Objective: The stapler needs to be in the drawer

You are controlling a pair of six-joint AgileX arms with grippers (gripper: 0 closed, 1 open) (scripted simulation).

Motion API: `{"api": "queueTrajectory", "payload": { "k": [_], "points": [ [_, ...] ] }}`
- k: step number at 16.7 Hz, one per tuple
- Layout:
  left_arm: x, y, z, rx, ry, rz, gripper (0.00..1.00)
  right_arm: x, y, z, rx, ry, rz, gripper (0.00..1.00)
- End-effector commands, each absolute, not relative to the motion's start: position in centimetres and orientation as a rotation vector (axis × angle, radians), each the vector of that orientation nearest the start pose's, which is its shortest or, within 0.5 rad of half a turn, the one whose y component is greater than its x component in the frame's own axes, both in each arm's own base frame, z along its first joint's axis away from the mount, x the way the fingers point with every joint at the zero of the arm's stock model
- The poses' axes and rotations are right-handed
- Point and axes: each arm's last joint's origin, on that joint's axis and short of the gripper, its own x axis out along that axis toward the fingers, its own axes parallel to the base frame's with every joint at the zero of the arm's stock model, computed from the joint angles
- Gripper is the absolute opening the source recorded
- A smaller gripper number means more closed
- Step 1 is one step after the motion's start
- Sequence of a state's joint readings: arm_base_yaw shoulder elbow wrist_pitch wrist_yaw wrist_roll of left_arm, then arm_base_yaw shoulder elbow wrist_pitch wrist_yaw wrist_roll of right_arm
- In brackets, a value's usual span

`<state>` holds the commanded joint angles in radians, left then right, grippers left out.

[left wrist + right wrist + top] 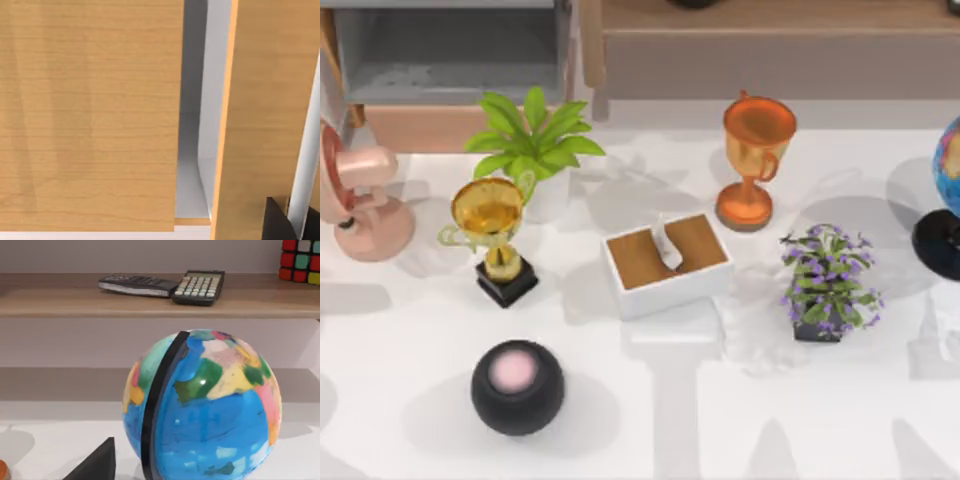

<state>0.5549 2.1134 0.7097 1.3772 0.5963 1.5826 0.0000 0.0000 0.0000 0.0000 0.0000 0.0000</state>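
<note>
1. The stapler: I cannot tell where it lies relative to either gripper.
2. The drawer (pixel 450 60) stands open, its grey floor and walls showing behind the tan front.
3. The left gripper (pixel 280 222) is close up against pale wooden panels (pixel 90 115); whether it is wide or narrow I cannot tell.
4. The right gripper (pixel 97 465) is just before the globe (pixel 205 405); its state I cannot tell either.
5. The white tissue box (pixel 667 262) has a tissue poking out of its brown top.
</note>
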Motion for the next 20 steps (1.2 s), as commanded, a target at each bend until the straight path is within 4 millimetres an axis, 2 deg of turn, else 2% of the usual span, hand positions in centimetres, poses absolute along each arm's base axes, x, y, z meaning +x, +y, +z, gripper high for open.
{"api": "queueTrajectory", "payload": {
  "k": [2, 7, 12, 14, 20],
  "points": [
    [31.7, 17.3, 9.1, 1.555, -0.001, -0.026, 0.00, 10.6, -0.1, 16.0, 0.000, 0.000, 0.000, 1.00],
    [32.0, 17.3, 8.8, 1.547, 0.007, -0.037, 0.00, 10.6, -0.1, 16.0, 0.000, 0.000, 0.000, 1.00],
    [36.6, 17.6, 9.2, 1.557, -0.004, -0.019, 0.00, 10.6, -0.1, 16.0, 0.000, 0.000, 0.000, 1.00],
    [37.7, 17.3, 9.0, 1.551, 0.005, -0.026, 0.00, 10.6, -0.1, 16.0, 0.000, 0.000, 0.000, 1.00],
    [38.0, 17.4, 8.7, 1.545, 0.014, -0.035, 0.00, 10.6, -0.1, 16.0, 0.000, 0.000, 0.000, 1.00]
  ]
}}
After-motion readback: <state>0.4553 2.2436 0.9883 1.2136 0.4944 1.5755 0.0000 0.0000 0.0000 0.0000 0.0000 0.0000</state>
